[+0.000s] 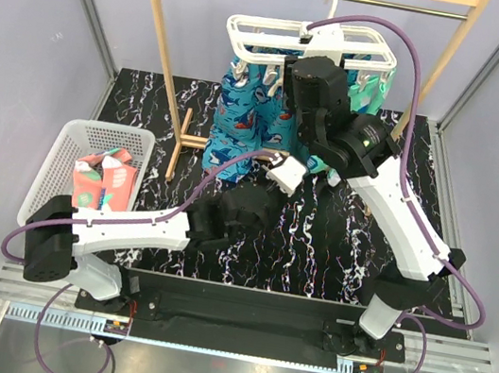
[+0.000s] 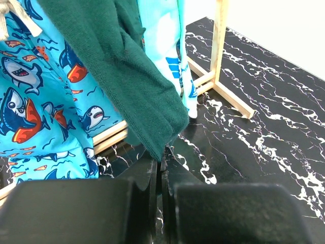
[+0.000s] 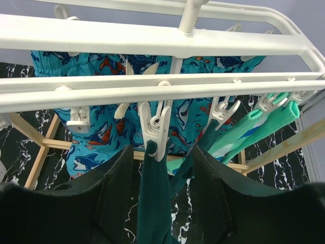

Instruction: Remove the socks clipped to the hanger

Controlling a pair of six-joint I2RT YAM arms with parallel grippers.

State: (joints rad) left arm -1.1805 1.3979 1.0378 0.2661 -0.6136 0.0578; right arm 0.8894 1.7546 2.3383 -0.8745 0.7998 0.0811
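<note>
The white hanger (image 1: pixel 256 30) hangs from the metal rod; its rails fill the top of the right wrist view (image 3: pixel 152 38). A white peg (image 3: pixel 158 129) clips a dark teal sock (image 3: pixel 152 198). My right gripper (image 3: pixel 160 160) is open, with one finger on each side of that sock just under the peg. My left gripper (image 2: pixel 161 161) is shut on the lower tip of the dark teal sock (image 2: pixel 127 76). A second teal sock (image 3: pixel 205 145), mint-green socks (image 3: pixel 266 119) and blue shark-print pants (image 3: pixel 101 137) stay clipped. Coral-pink socks (image 1: pixel 97 180) lie in the basket.
The white mesh basket (image 1: pixel 72 133) stands at the left of the black marble table. The wooden stand's foot (image 2: pixel 223 91) and upright rise close behind the socks. My right arm (image 1: pixel 391 201) reaches up over the left wrist (image 1: pixel 285 172).
</note>
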